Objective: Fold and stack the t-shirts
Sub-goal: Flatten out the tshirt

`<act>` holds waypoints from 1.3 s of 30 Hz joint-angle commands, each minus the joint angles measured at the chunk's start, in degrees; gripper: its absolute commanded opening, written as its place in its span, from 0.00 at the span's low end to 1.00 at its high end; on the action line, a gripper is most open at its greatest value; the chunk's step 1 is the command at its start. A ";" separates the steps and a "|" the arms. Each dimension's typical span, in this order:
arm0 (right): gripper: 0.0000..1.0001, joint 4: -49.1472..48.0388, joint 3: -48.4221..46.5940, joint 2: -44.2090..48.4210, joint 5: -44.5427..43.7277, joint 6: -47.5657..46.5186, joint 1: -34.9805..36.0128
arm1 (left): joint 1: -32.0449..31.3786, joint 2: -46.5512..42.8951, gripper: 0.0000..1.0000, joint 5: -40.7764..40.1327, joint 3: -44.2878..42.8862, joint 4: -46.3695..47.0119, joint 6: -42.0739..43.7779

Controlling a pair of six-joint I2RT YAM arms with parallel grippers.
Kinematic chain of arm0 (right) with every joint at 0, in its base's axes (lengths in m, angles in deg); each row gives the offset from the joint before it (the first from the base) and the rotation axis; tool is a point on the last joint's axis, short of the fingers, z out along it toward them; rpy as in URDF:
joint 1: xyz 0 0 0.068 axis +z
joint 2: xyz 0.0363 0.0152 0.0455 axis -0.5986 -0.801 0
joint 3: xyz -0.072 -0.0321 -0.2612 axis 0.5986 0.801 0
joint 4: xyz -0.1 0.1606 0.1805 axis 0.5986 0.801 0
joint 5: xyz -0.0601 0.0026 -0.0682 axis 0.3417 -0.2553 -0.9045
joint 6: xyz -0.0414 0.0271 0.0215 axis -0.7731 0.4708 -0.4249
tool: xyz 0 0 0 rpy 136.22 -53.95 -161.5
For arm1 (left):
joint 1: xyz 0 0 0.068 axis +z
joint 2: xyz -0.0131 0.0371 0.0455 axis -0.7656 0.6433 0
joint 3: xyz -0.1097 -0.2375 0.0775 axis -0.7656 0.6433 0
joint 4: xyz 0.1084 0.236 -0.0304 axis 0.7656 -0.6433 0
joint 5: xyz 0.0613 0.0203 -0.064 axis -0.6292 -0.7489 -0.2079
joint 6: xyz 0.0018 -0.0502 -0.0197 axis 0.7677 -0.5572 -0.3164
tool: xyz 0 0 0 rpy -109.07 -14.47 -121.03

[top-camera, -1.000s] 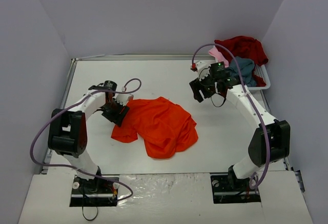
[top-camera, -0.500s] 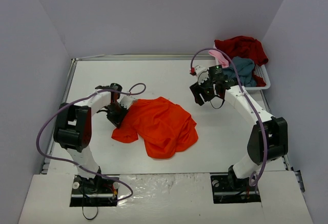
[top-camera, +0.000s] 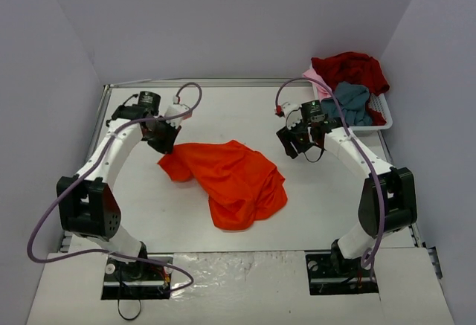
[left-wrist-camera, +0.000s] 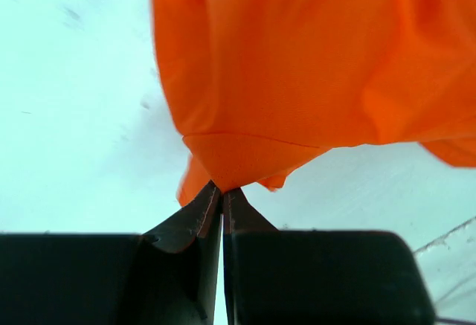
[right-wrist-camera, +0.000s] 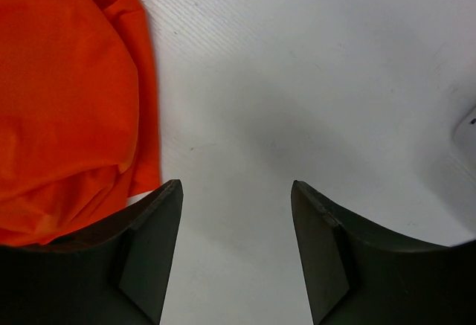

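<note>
My left gripper [left-wrist-camera: 222,191], pressed together on a hem corner of the orange-red t-shirt [top-camera: 234,180] heaped at the centre of the desk [top-camera: 223,109], holds so thin a pinch that pulling may slip it free; my right gripper [right-wrist-camera: 236,185] hangs spread, empty.

Orange-red t-shirt [left-wrist-camera: 297,72]: soft matt cloth. Table [right-wrist-camera: 312,79]: white, matt, finely ribbed.

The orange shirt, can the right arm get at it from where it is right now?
Probably yes. The right gripper hangs open over the table just beside the orange shirt, with nothing between them. The left gripper is shut on the shirt's opposite edge, well out of the way.
</note>
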 commanded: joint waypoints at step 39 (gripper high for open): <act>0.55 -4.98 1.83 6.04 -10.08 2.90 -13.81 | -29.86 32.82 0.96 4.36 -58.90 0.70 -9.17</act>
